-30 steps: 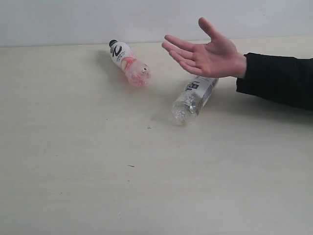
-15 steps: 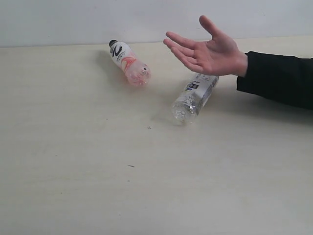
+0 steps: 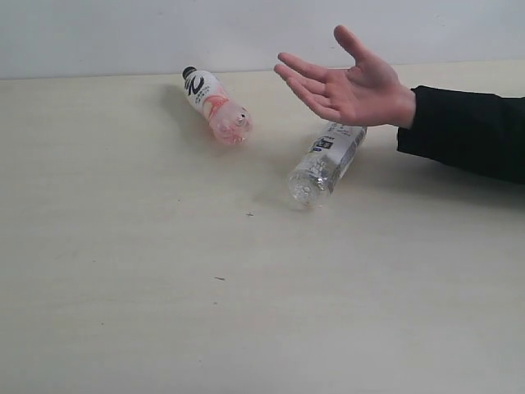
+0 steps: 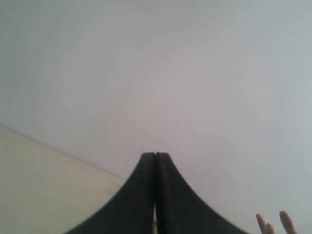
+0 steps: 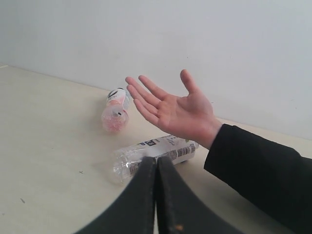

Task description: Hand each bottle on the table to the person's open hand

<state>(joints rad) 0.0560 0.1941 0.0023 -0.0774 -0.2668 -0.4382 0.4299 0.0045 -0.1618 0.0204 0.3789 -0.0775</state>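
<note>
Counting two bottles, both flat on the pale cream tabletop (image 3: 164, 287): pinkish clear plastic bottle with a black cap (image 3: 217, 107) near the far edge, plain clear plastic bottle with a dark-printed label (image 3: 326, 160) nearer, toward the right edge. One bare open hand (image 3: 353, 86), palm up, black sleeve, hovering over that clear bottle's far end. Two grippers: left gripper (image 4: 155, 156) fingers pressed together, right gripper (image 5: 156, 160) likewise, holding nothing. Against a second ago: hand lifted a touch, bottles unmoved.

Left jaws, right jaws: pressed together.
</note>
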